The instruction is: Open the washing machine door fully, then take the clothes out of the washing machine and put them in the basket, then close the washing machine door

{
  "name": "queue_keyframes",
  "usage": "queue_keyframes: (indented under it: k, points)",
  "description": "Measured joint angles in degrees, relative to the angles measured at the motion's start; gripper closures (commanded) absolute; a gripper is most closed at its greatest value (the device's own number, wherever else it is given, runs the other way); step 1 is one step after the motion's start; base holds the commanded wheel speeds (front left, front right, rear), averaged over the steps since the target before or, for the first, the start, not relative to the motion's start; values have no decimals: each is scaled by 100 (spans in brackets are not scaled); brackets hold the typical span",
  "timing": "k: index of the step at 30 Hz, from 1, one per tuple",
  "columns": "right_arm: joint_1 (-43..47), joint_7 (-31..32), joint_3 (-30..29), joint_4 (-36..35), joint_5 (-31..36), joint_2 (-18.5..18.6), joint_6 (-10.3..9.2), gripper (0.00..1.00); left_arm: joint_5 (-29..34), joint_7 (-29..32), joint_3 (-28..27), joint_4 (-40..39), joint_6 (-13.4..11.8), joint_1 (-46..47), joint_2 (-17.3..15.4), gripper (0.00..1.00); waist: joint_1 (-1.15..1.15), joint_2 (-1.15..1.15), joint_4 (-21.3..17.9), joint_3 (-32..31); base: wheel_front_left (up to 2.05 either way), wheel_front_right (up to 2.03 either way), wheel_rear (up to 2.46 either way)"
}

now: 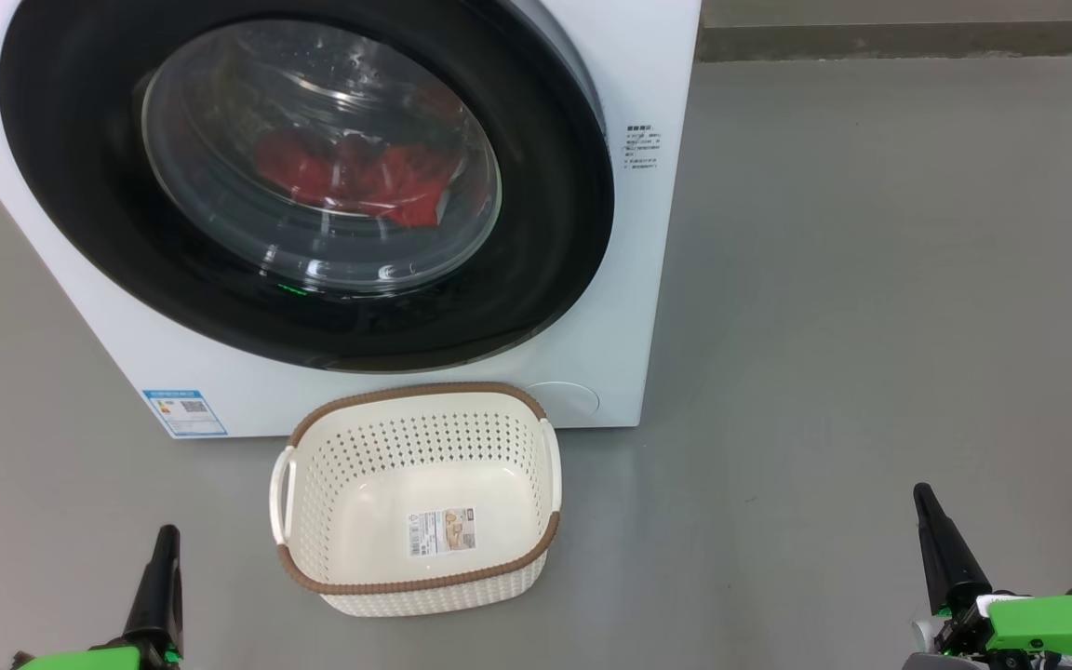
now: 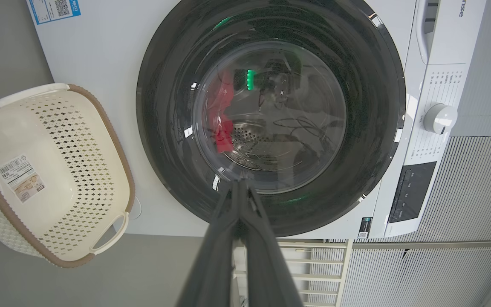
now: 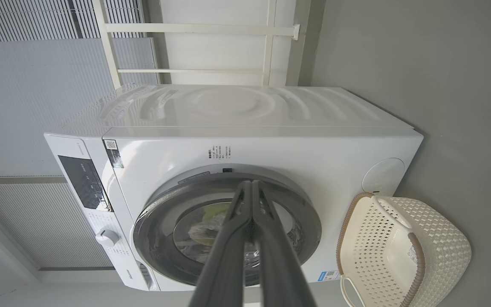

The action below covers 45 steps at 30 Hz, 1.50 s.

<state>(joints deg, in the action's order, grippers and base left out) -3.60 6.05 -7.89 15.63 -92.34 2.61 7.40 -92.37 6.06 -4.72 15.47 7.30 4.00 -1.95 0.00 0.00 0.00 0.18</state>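
Washing machine door (image 1: 71,167) sitting shut over red clothes (image 1: 350,177). Holding left pincer (image 1: 167,540) and right pincer (image 1: 923,498) pressed together, well apart from it. Risking swinging it into the basket (image 1: 415,389) just in front.

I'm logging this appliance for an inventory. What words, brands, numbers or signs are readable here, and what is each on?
"nse": brand letters, cut off at the picture edge, on the washing machine.
Blue sticker, lower front: QR code, print too small.
Small print beside the door: too small.
Paper label in the basket: barcode, words blurred.
Dial markings: too small.
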Motion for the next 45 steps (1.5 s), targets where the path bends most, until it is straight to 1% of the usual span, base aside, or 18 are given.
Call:
queue_keyframes:
  k: [6,7,12,14,23,27,34,45]
  points:
    - [0,0,0,0,0,0,0,100,0,0,0,0,0,0,0,100,0,0,0,0,0,0,0]
    - [0,0,0,0,0,0,0,0,0,0,0,0,0,0,0,0,0,0,0,0,0,0,0]
    - [171,-9,4,316,0,-74,0,0,-1,-5,37,282,0,-218,125,0,0,0,0,2,0,0,0]
    - [236,-14,12,344,0,-82,0,0,0,-11,53,305,-1,-288,157,0,0,0,3,8,0,0,0]
    - [235,-171,156,315,137,-57,0,0,160,-169,159,229,-1,-279,69,0,1,0,25,12,0,0,0]
    - [233,-260,171,279,439,-23,0,0,466,-233,226,197,-1,-279,8,0,1,0,37,22,0,0,0]
    - [233,-370,312,247,907,35,0,0,921,-363,291,127,-1,-279,-3,0,1,0,55,24,0,0,0]
    - [229,-526,526,147,1892,154,0,0,1812,-537,336,51,-1,-280,-24,0,1,0,76,35,0,0,0]
